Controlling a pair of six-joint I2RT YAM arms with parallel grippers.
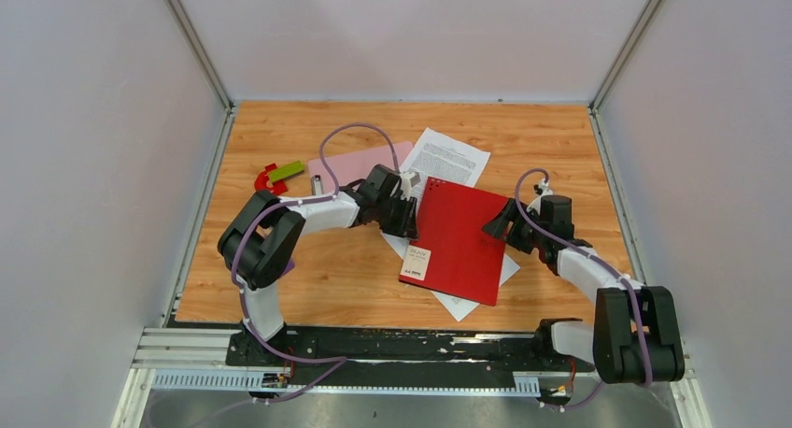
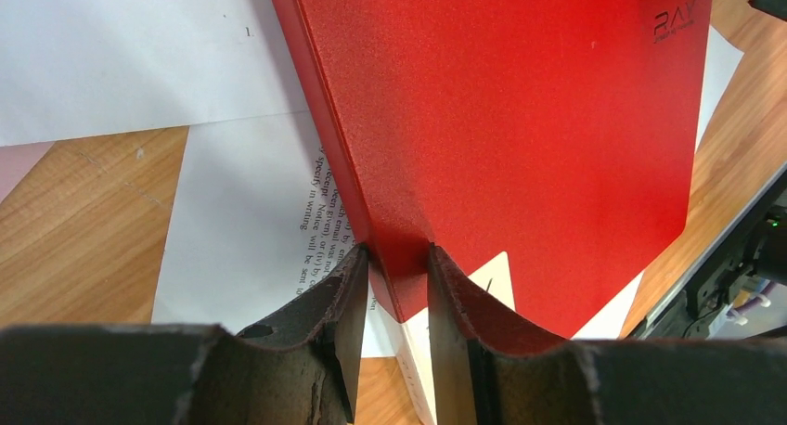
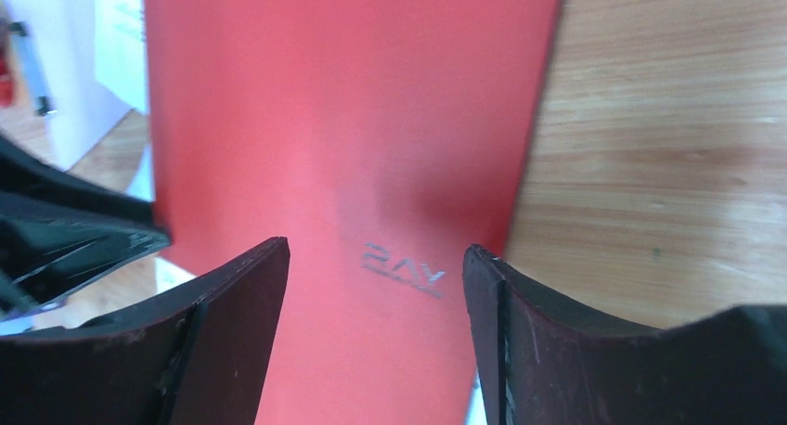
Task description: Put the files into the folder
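left gripper point(image 2: 394, 258): I am clamped on an edge of the red folder point(image 1: 458, 236);
right gripper point(image 3: 376, 249): I hang spread wide over the folder's logo, holding nothing;
files point(image 1: 448, 155): partly under the folder

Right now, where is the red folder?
In the top view the red folder lies in the middle of the table, over the white sheets, between the left gripper and the right gripper.

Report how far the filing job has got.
Done: nothing yet; the white printed paper sheets lie outside, beneath the closed red rectangular folder. In hand: the left gripper brackets a folder edge, grip unclear; the right gripper hangs open over the opposite edge. Left: open the cover, slide both sheets in.
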